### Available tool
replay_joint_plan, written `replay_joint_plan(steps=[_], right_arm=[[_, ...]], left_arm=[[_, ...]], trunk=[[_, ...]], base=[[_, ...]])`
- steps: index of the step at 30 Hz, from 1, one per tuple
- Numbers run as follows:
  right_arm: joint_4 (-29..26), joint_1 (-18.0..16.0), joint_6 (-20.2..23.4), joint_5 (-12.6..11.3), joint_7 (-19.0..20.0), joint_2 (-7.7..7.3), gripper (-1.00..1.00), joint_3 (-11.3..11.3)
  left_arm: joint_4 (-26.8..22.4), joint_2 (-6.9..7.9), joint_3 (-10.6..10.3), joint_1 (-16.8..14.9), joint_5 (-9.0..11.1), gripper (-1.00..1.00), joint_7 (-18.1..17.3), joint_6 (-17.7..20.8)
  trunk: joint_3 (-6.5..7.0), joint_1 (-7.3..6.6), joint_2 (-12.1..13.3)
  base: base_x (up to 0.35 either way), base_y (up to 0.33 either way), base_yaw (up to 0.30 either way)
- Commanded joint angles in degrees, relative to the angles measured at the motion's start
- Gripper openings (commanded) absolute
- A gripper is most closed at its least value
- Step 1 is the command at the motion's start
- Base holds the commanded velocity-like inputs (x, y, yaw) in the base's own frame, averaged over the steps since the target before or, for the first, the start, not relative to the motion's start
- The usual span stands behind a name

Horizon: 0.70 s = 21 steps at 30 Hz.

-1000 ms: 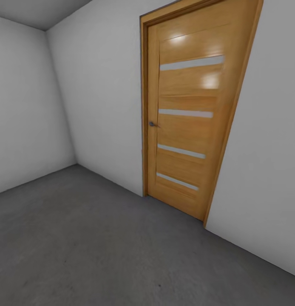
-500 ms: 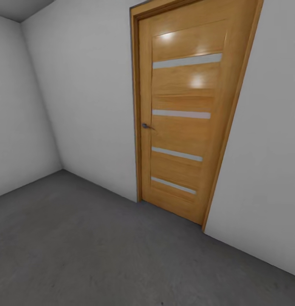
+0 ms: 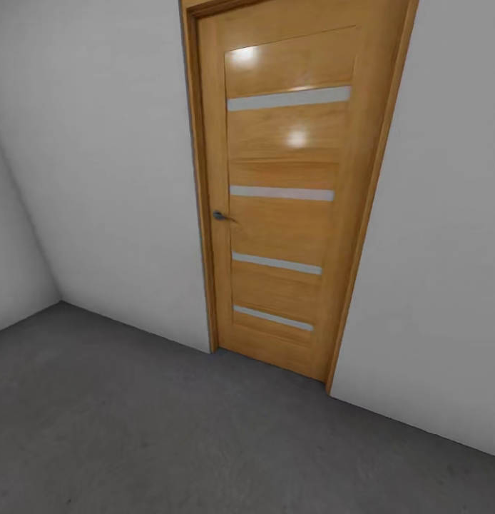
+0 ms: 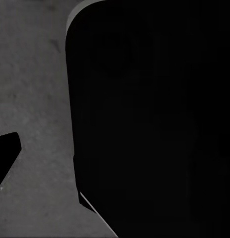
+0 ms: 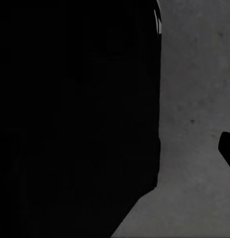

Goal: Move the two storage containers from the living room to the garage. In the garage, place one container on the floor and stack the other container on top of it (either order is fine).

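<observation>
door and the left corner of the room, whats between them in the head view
A plain pale grey wall runs from the wooden door to the corner, with dark grey floor below it, as the head view shows.

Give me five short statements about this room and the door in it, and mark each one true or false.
1. The wooden door is shut. True.
2. The door has four pale horizontal strips across it. True.
3. The door handle sits on the door's right edge as the head view shows it. False: it is on the left edge.
4. The floor is light wood planking. False: it is dark grey and speckled.
5. The walls beside the door are plain and pale. True.
</observation>
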Motion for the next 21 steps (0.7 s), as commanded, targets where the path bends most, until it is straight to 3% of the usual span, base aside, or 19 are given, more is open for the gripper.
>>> replay_joint_plan(steps=[1,21], right_arm=[[0.0,0.0,0.0,0.0,0.0,0.0,1.0,-0.3],[0.0,0.0,0.0,0.0,-0.1,0.07,1.0,-0.2]], left_arm=[[0.0,0.01,-0.1,0.0,-0.1,1.0,0.0,-0.2],[0.0,-0.03,-0.1,0.0,-0.1,1.0,-0.2,-0.3]], trunk=[[-0.04,0.03,0.0],[-0.04,0.03,0.0]], base=[[0.295,0.199,-0.281],[0.295,0.2,-0.28]])
